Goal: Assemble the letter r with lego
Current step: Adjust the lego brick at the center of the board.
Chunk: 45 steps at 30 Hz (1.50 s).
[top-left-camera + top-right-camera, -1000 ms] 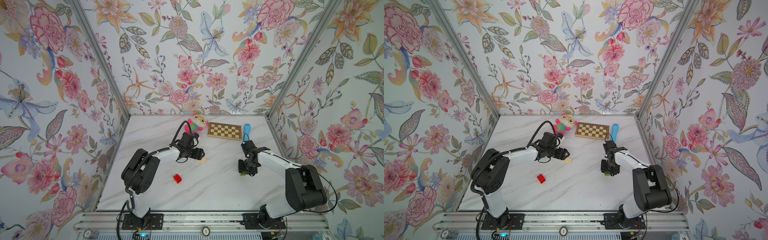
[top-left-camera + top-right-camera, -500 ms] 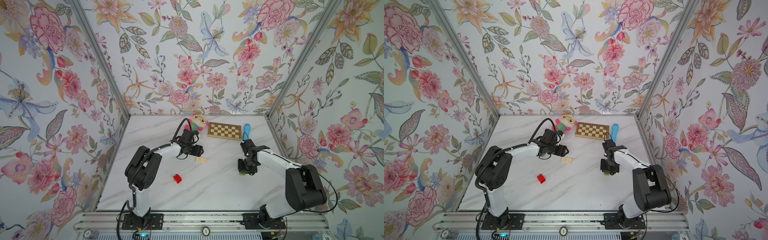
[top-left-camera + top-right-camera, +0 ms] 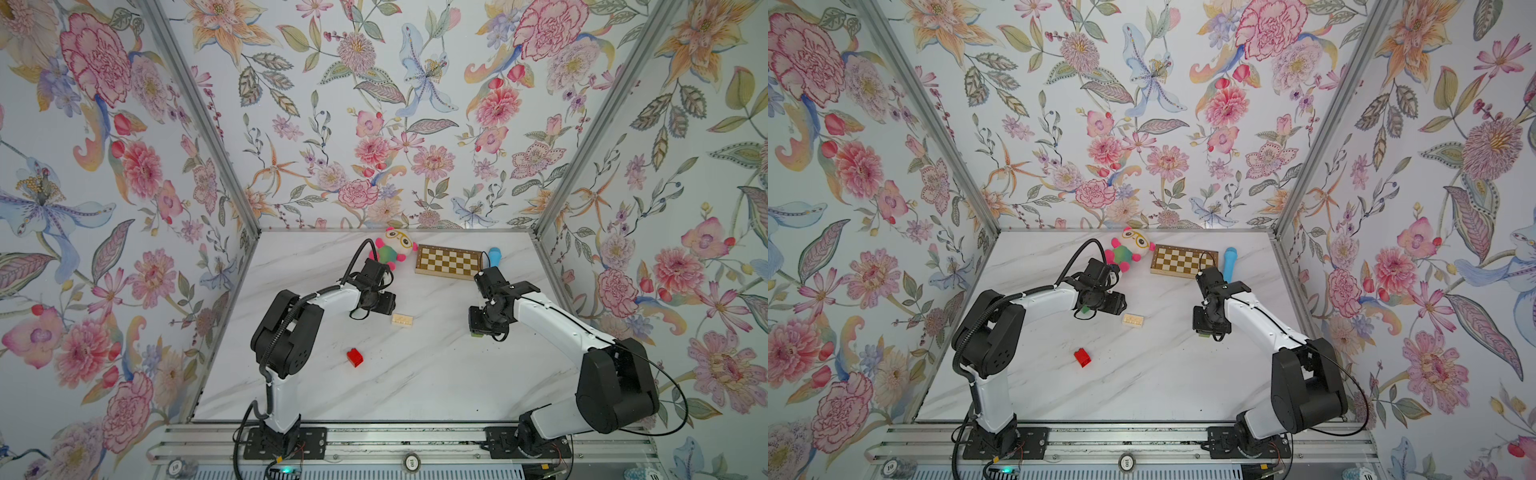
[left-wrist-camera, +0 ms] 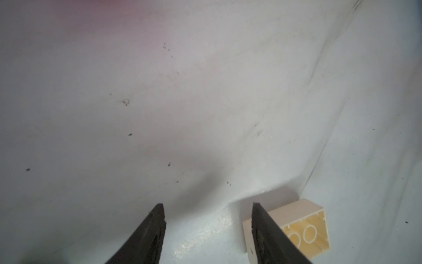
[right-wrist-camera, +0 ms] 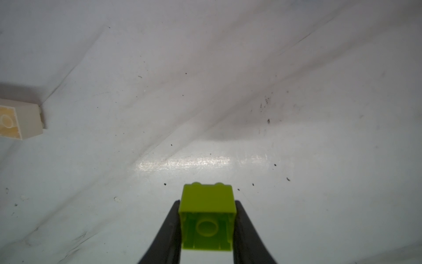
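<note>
My right gripper (image 5: pixel 206 202) is shut on the lime green cube (image 5: pixel 207 214), held just above the table with its hollow underside facing the camera; in a top view only a green sliver (image 3: pixel 1203 334) shows under the gripper. My left gripper (image 4: pixel 207 205) is open, with nothing between its fingers. The cream brick (image 4: pixel 303 226) lies studs-down just outside one finger, and shows in both top views (image 3: pixel 402 319) (image 3: pixel 1133 320). The red brick (image 3: pixel 354 358) lies alone nearer the front. A bit of the dark green cube (image 3: pixel 1086 309) shows under my left wrist.
A wooden chessboard (image 3: pixel 449 262), a plush toy (image 3: pixel 392 247) and a blue object (image 3: pixel 494 255) lie along the back wall. Flowered walls close in the table on three sides. My right arm's elbow stands close to the right wall.
My left gripper has drawn back a little from the cream brick, which now lies uncovered, and its jaws have narrowed. The right jaws have closed on the lime green cube.
</note>
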Tool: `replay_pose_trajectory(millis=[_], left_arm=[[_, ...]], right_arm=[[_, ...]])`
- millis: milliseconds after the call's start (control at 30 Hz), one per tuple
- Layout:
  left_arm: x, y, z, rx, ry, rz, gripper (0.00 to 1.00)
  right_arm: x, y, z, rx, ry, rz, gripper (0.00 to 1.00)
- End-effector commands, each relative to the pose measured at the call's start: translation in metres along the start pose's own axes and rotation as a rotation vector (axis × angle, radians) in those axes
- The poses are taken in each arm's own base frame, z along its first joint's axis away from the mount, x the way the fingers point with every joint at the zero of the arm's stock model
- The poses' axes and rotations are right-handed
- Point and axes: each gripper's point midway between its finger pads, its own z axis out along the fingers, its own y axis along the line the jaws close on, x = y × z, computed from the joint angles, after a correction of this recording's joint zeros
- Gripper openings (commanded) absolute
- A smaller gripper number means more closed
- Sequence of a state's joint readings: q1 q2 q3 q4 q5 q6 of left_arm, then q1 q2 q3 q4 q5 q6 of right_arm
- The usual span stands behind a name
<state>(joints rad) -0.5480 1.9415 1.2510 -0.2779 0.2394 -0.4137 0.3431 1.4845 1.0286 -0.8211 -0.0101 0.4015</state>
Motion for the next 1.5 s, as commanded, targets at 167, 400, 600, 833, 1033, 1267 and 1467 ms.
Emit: replay_pose_trajectory(millis=[167, 400, 600, 833, 1033, 1267, 1467], left_arm=[[0.012, 0.002, 0.000, -0.060, 0.039, 0.052, 0.62], [0.017, -0.005, -0.001, -0.044, 0.043, 0.059, 0.61], [0.021, -0.006, -0.003, -0.036, 0.045, 0.047, 0.59], [0.012, -0.005, -0.014, -0.058, 0.012, 0.048, 0.59], [0.009, -0.013, -0.018, -0.023, -0.007, 0.040, 0.59], [0.013, -0.016, -0.007, -0.006, 0.011, 0.051, 0.59], [0.021, -0.016, -0.001, -0.009, 0.033, 0.059, 0.59]], right_arm=[[-0.006, 0.003, -0.014, -0.001, -0.018, 0.006, 0.31], [-0.004, 0.003, -0.015, -0.004, -0.019, 0.005, 0.32], [-0.004, 0.003, -0.017, -0.009, -0.024, 0.006, 0.32], [-0.006, 0.008, -0.022, -0.022, -0.030, -0.001, 0.32], [-0.007, 0.015, -0.023, -0.028, -0.030, -0.010, 0.31], [-0.007, 0.021, -0.023, -0.032, -0.030, -0.017, 0.32], [-0.004, 0.021, -0.023, -0.029, -0.034, -0.016, 0.32]])
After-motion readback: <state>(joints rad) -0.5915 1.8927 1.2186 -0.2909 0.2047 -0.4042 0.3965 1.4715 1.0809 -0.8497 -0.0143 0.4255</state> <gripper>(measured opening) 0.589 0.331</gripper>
